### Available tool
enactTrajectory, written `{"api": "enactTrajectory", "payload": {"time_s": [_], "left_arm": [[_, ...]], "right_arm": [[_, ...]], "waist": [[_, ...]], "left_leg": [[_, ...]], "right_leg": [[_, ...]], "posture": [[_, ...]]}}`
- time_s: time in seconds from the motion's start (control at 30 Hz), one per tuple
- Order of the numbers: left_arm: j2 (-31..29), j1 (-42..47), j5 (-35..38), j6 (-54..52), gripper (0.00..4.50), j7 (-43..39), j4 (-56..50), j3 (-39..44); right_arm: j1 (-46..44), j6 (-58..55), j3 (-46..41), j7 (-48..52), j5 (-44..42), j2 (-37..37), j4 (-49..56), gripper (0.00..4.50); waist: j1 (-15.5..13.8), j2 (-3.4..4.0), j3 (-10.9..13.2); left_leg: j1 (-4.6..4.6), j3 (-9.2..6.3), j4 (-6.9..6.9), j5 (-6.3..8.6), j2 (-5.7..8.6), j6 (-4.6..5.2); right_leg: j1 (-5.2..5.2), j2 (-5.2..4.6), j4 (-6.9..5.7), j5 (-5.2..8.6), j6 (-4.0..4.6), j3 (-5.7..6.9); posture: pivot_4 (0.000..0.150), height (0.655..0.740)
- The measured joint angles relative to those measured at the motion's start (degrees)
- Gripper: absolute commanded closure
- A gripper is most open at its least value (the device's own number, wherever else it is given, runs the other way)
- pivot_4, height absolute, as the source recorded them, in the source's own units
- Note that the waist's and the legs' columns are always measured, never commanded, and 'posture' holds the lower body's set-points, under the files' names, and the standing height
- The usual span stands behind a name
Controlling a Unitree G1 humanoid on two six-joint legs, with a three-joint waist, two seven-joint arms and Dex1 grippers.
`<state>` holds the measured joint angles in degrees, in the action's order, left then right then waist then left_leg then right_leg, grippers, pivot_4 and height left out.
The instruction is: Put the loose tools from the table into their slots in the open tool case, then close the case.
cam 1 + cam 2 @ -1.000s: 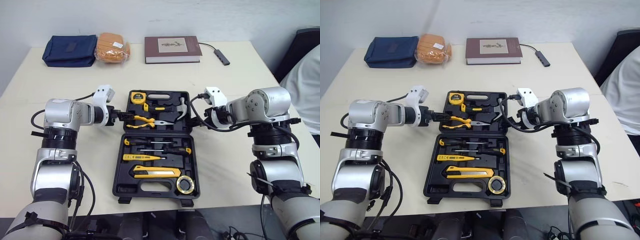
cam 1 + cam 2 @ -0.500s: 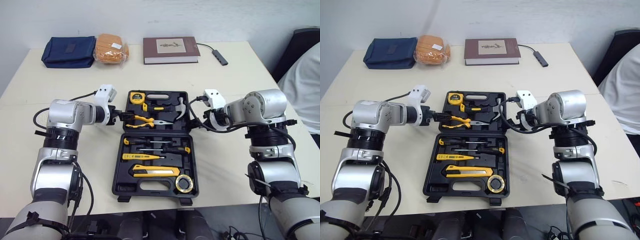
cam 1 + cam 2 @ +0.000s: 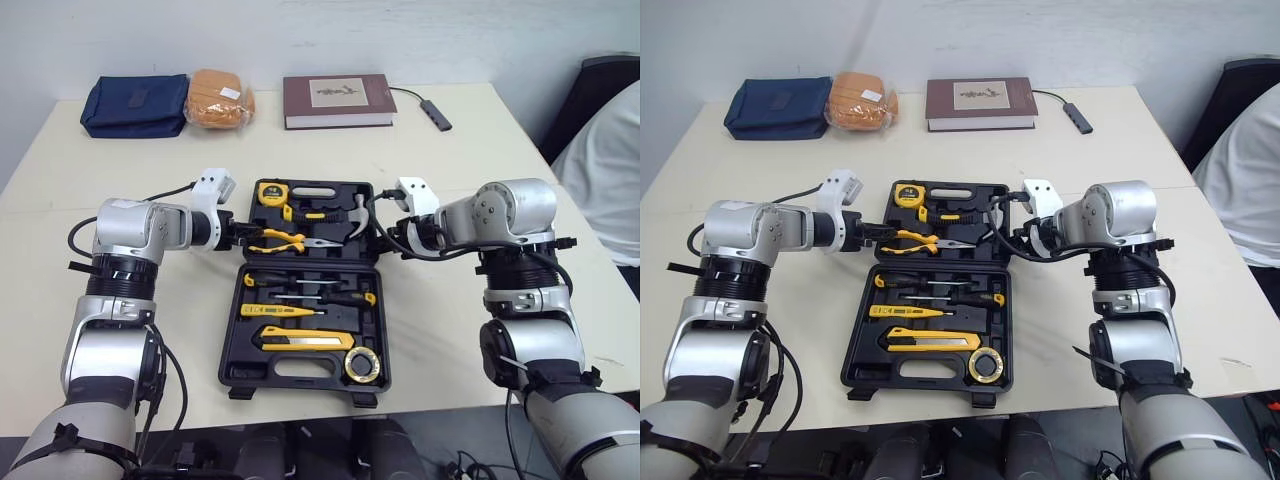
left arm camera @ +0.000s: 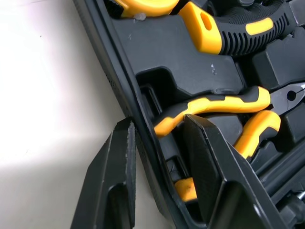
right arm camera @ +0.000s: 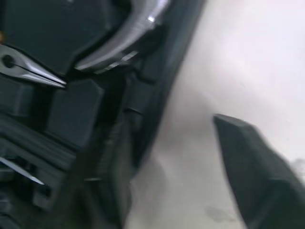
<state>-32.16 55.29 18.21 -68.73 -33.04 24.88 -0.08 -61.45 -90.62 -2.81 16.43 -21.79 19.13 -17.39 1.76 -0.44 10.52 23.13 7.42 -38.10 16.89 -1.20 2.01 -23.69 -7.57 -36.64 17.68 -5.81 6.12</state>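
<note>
The black tool case (image 3: pixel 238 335) lies open in the middle of the table. In its slots are a tape measure (image 3: pixel 271 193), a hammer (image 3: pixel 340 212), pliers (image 3: pixel 285 240), screwdrivers (image 3: pixel 310 290), a utility knife (image 3: pixel 305 341) and a tape roll (image 3: pixel 361 364). My left gripper (image 3: pixel 243 236) is at the left rim of the case's far half. Its fingers (image 4: pixel 116 162) are closing on that wall, beside the pliers (image 4: pixel 214 105). My right gripper (image 3: pixel 383 235) straddles the right rim near the hammer head (image 5: pixel 128 38). Its outer finger (image 5: pixel 252 157) stands off the wall over the table.
At the table's far side lie a navy pouch (image 3: pixel 137 103), an orange packet (image 3: pixel 218 97), a brown book (image 3: pixel 336 100) and a small cabled adapter (image 3: pixel 435 113). A person in white (image 3: pixel 610 170) sits at the right edge.
Both grippers have narrowed from wide open. The right gripper has stayed at the case's right rim. The left gripper has stayed at the left rim.
</note>
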Motion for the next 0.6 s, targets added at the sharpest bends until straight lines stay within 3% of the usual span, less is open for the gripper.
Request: {"api": "enactTrajectory", "payload": {"time_s": [0.07,0.1,0.37,0.6], "left_arm": [[0.06,-0.05,0.18,-0.7,3.85,0.01,0.01,0.63],[0.09,-0.1,0.23,-0.88,3.91,0.01,0.01,0.84],[0.26,-3.0,2.19,-1.13,4.47,-0.24,-1.56,4.65],[0.32,-4.83,3.94,2.47,4.5,-0.89,-1.56,7.47]], "right_arm": [[-0.2,0.49,-0.76,-0.08,-0.02,-0.8,-0.03,4.25],[-0.22,0.5,-1.1,-0.22,0.02,-0.88,-0.21,4.5],[-0.27,0.93,-4.73,-2.89,0.57,-2.46,-0.98,4.5],[3.64,8.27,-6.45,-4.39,1.0,-4.67,4.21,4.5]], "waist": [[-0.02,-0.01,-0.01],[-0.06,-0.02,-0.01],[-0.09,-0.06,-0.03],[-0.03,-0.06,-0.03]], "left_leg": [[0.0,-0.01,0.0,0.0,0.01,0.0],[0.0,-0.01,0.0,0.0,0.01,0.0],[0.02,-0.05,0.0,0.0,0.04,0.01],[0.17,-0.04,0.06,-0.02,0.05,0.0]], "right_leg": [[0.0,-0.01,0.0,0.0,0.0,-0.02],[0.01,-0.02,0.0,0.0,0.0,-0.02],[0.01,-0.08,0.01,0.0,0.0,-0.08],[-0.15,-0.05,0.01,0.0,0.0,-0.08]], "posture": [[0.15,0.74],[0.15,0.74],[0.15,0.74],[0.15,0.74]]}}
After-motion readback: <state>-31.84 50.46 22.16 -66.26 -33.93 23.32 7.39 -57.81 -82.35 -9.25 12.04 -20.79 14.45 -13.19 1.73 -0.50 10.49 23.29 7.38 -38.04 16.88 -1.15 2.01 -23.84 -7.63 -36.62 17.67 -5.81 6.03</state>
